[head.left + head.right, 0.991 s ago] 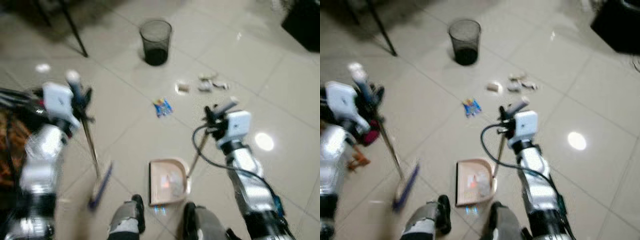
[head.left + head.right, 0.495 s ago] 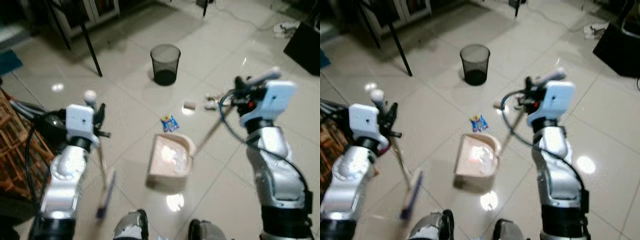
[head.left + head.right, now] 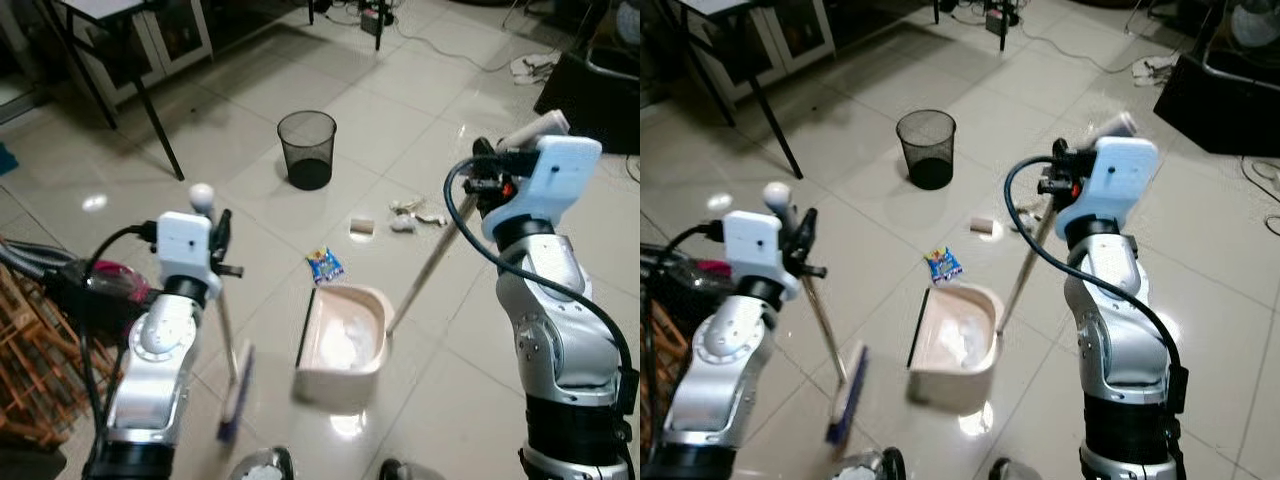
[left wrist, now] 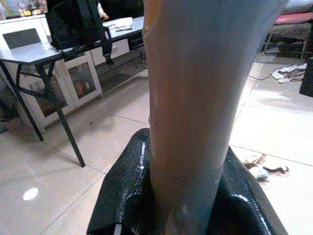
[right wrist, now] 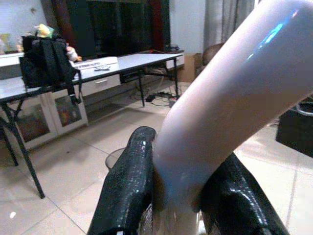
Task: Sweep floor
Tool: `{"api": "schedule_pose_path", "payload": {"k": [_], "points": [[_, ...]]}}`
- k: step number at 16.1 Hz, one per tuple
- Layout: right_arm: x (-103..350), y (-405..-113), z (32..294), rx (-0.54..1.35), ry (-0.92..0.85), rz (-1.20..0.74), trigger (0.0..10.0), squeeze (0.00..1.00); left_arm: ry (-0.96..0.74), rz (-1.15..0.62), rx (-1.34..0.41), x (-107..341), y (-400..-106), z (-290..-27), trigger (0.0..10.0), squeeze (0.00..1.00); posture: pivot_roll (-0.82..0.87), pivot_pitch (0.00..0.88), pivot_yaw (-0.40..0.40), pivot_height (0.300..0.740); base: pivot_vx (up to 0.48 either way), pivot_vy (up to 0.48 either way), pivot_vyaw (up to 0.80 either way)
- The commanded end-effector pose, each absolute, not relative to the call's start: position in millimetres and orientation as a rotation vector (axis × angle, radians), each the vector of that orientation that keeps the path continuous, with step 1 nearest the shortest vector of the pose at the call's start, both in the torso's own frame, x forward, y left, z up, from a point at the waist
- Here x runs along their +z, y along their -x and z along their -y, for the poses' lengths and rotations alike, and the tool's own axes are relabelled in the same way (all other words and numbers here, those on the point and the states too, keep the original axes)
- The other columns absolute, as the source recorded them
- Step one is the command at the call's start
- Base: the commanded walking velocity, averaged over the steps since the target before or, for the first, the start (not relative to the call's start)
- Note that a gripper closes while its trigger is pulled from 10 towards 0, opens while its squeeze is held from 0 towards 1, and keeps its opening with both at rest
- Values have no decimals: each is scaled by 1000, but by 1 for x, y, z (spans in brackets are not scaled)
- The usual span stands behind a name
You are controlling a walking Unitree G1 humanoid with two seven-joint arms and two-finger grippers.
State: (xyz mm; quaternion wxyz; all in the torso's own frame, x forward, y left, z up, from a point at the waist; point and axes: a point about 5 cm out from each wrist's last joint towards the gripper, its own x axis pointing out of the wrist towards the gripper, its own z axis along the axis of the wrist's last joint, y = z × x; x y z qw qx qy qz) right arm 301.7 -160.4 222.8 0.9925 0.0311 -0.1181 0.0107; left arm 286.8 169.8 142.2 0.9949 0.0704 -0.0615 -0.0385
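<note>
Pink dustpan (image 3: 342, 342) hangs tilted above the floor, right gripper (image 5: 182, 193) clamped on its handle | left gripper (image 4: 183, 196) grips broom (image 3: 232, 372) left of dustpan | blue wrapper (image 3: 324, 265), scraps (image 3: 405, 214), bin (image 3: 307, 148) beyond dustpan

Silver jointed arms, white boxy wrist modules, black cables looping off both. Left gripper (image 3: 218, 245), right gripper (image 3: 487, 170): long black fingers, glossy-ish.

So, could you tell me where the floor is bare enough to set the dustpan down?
Bare tile lies between the broom and the bin. It is crowded between the dustpan, blue wrapper and scraps.
</note>
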Motion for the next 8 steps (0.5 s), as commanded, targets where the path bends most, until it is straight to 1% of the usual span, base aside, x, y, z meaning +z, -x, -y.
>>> {"api": "schedule_pose_path", "payload": {"k": [1, 8], "points": [[237, -299, 154, 49, -62, 291, 10000, 0, -153, 143, -60, 147, -284, -170, 10000, 0, -9, 75, 57, 740, 458, 0, 0], [238, -303, 149, 32, -110, 285, 10000, 0, -175, 155, -32, 148, -286, -175, 10000, 0, -1, 56, 41, 740, 470, 0, 800]]}}
